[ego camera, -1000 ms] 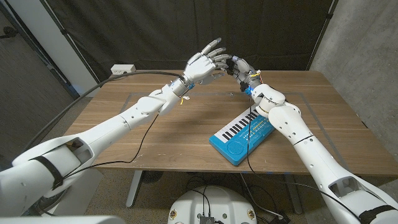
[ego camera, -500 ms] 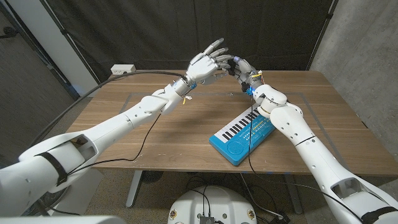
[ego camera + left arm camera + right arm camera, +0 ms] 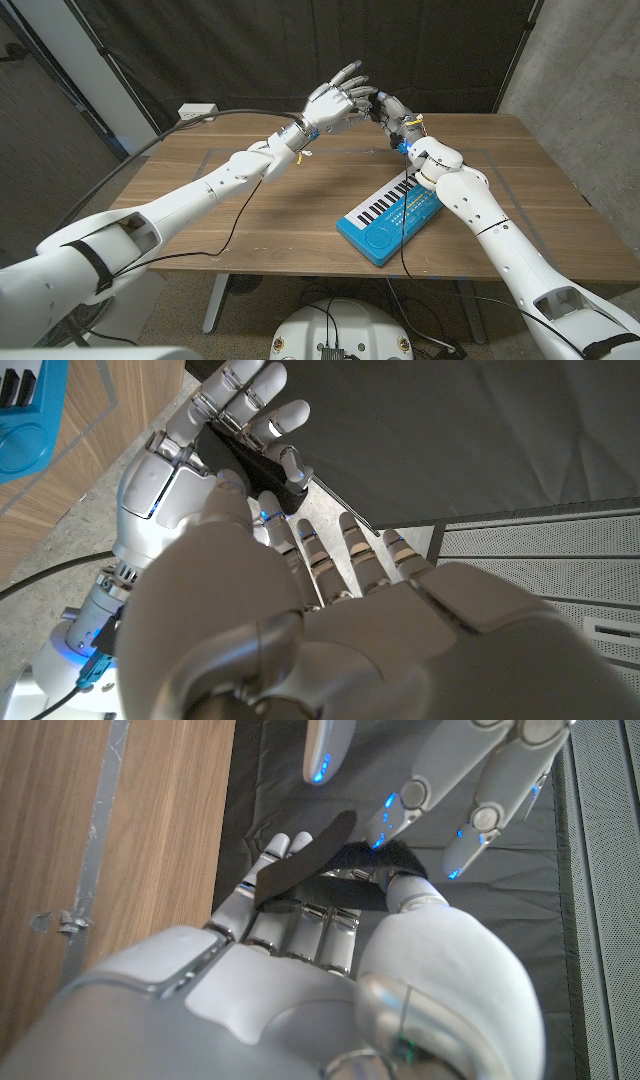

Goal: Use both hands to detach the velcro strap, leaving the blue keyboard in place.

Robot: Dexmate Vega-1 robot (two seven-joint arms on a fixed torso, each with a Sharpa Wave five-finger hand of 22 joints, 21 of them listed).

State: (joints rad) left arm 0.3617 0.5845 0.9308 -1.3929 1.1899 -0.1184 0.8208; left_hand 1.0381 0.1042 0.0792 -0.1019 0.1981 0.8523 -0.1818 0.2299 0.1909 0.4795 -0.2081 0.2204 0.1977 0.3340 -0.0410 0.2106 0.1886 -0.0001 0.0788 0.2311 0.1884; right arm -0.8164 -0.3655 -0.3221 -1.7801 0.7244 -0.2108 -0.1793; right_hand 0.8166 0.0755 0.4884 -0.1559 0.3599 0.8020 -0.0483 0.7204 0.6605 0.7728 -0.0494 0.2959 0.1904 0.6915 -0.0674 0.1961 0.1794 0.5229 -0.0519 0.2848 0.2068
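The blue keyboard [image 3: 390, 215] lies on the wooden table [image 3: 280, 220] at the front right, partly under my right forearm; a corner of the keyboard [image 3: 25, 410] also shows in the left wrist view. Both hands meet in the air over the table's far side. My right hand [image 3: 395, 112] holds a black velcro strap [image 3: 330, 870] across its fingers, and the strap [image 3: 245, 445] is also seen from the left wrist. My left hand [image 3: 335, 100] is close against it, its fingers [image 3: 450, 780] spread over the strap's loose end without clearly pinching it.
A white power strip [image 3: 198, 110] sits at the table's far left edge. A thick black cable [image 3: 180, 130] runs along my left arm. A thin cable [image 3: 235, 225] trails on the table. A dark curtain hangs behind and a concrete wall [image 3: 580, 70] stands at right.
Hardly anything differs. Both hands stay together over the far side of the table, and the keyboard has not moved.
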